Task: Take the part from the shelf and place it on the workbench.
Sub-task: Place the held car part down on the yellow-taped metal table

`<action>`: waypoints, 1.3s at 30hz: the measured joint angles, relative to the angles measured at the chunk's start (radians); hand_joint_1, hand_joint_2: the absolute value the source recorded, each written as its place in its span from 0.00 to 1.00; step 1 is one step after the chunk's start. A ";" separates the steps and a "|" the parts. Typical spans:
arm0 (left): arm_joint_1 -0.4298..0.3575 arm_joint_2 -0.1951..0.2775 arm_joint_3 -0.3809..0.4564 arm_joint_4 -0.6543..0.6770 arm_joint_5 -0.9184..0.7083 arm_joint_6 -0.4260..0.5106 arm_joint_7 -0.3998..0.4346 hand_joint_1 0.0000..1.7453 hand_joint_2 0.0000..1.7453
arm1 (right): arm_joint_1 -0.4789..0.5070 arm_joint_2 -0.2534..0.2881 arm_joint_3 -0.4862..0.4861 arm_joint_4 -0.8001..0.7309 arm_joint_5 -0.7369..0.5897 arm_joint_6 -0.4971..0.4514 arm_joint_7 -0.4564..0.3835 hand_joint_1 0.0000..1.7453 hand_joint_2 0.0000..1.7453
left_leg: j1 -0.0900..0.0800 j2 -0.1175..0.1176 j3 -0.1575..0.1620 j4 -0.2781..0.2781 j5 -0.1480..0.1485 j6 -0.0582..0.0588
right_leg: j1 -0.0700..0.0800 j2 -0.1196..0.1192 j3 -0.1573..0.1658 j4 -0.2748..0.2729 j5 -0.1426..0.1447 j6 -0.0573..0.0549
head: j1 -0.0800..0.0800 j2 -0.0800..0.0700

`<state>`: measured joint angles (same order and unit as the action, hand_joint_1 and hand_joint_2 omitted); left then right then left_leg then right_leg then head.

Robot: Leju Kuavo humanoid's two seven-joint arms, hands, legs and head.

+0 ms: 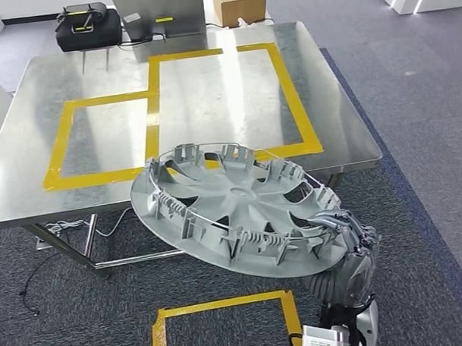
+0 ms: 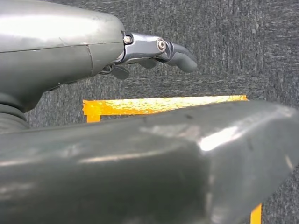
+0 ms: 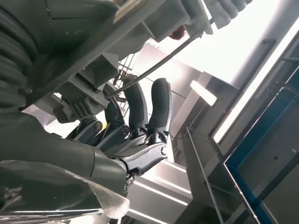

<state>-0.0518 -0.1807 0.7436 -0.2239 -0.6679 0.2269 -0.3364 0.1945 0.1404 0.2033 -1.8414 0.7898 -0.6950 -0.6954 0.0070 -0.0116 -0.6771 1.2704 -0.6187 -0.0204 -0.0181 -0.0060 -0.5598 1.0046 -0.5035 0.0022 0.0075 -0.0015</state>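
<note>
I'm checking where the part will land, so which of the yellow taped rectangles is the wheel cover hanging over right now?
The larger taped rectangle on the workbench, at its right side. The wheel cover, held by the right hand, overlaps its near edge; the smaller rectangle and the floor rectangle sit apart.

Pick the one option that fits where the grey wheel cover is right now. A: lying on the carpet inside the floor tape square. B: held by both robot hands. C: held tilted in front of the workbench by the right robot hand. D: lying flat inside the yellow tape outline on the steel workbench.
C: the right robot hand grips the rim of the wheel cover, which hangs tilted before the workbench.
</note>
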 joint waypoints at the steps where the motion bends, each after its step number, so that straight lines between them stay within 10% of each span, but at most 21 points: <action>1: 0.001 0.001 0.000 0.000 0.000 0.000 0.000 0.00 0.00 | 0.001 0.000 0.000 0.000 0.001 0.000 0.000 1.00 1.00 | 0.002 0.000 -0.023 0.034 0.000 -0.002 | 0.000 0.000 0.005 0.000 -0.004 0.000 | 0.000 0.000; 6: 0.001 0.004 0.001 0.000 -0.001 0.000 0.001 0.00 0.00 | 0.001 0.000 0.000 0.001 0.008 0.000 0.000 1.00 1.00 | 0.003 0.004 0.057 -0.196 0.154 0.005 | 0.002 0.004 0.038 0.002 -0.032 0.016 | -0.001 0.000; 12: 0.003 0.005 0.003 0.001 -0.002 -0.002 0.004 0.00 0.00 | 0.000 0.000 0.001 0.002 0.008 0.000 0.000 1.00 1.00 | 0.004 0.004 0.084 -0.242 0.138 0.042 | 0.004 0.003 0.019 0.037 -0.067 0.048 | 0.007 0.000; 15: 0.001 0.005 0.003 0.001 -0.006 -0.002 0.004 0.00 0.00 | 0.000 0.000 0.001 0.003 0.006 0.000 0.000 1.00 1.00 | 0.001 0.004 0.095 -0.244 0.127 0.056 | 0.004 0.004 -0.096 0.234 -0.134 0.051 | 0.014 0.000; 17: 0.001 0.005 0.003 0.001 -0.008 -0.002 0.004 0.00 0.00 | 0.001 0.000 0.000 0.005 0.006 0.000 0.000 1.00 1.00 | -0.003 0.003 0.106 -0.243 0.117 0.059 | 0.004 0.004 -0.148 0.290 -0.119 0.049 | 0.015 0.000; 21: 0.001 0.004 0.004 0.001 -0.009 0.000 0.006 0.00 0.00 | 0.001 0.000 0.000 0.006 0.007 0.000 0.000 1.00 1.00 | -0.007 -0.001 0.137 -0.243 0.090 0.052 | 0.011 0.005 -0.072 0.078 0.022 0.030 | 0.013 0.000; 27: -0.004 0.002 0.004 0.001 -0.011 0.000 0.008 0.00 0.00 | 0.001 0.000 0.000 0.005 0.009 0.000 0.000 1.00 1.00 | -0.007 0.001 0.131 -0.212 0.061 0.020 | 0.009 0.005 -0.022 0.011 0.005 0.006 | 0.011 0.000; 31: -0.001 0.004 0.004 0.001 -0.013 -0.001 0.008 0.00 0.00 | 0.000 0.000 0.002 0.006 0.009 0.000 0.000 1.00 1.00 | 0.001 0.002 0.003 0.015 -0.011 0.004 | 0.005 0.001 0.012 0.005 -0.019 -0.002 | 0.006 0.000; 33: 0.002 0.005 0.004 0.001 -0.013 -0.002 0.008 0.00 0.00 | 0.001 0.000 0.002 0.007 0.009 0.000 0.000 1.00 1.00 | 0.004 0.002 -0.021 0.016 0.035 0.003 | 0.005 0.004 0.034 0.005 -0.036 0.000 | 0.006 0.000; 36: 0.002 0.007 0.004 0.002 -0.013 -0.002 0.008 0.00 0.00 | 0.000 0.000 0.002 0.008 0.009 0.000 0.000 1.00 1.00 | 0.002 0.004 0.034 -0.148 0.152 0.010 | 0.006 0.005 0.065 0.004 -0.064 0.012 | 0.006 0.000; 39: 0.001 0.007 0.004 0.003 -0.013 -0.002 0.009 0.00 0.00 | -0.003 0.001 0.004 0.009 0.009 -0.001 0.000 1.00 1.00 | -0.005 0.005 0.061 -0.214 0.141 0.026 | 0.010 0.004 0.075 0.000 -0.071 0.029 | 0.003 0.000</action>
<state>-0.0512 -0.1735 0.7479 -0.2212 -0.6807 0.2244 -0.3269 0.1913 0.1411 0.2075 -1.8321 0.7989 -0.6959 -0.6956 0.0022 -0.0065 -0.6164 1.0569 -0.4774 0.0053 -0.0085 -0.0016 -0.4849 1.0050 -0.5744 0.0307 0.0109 -0.0018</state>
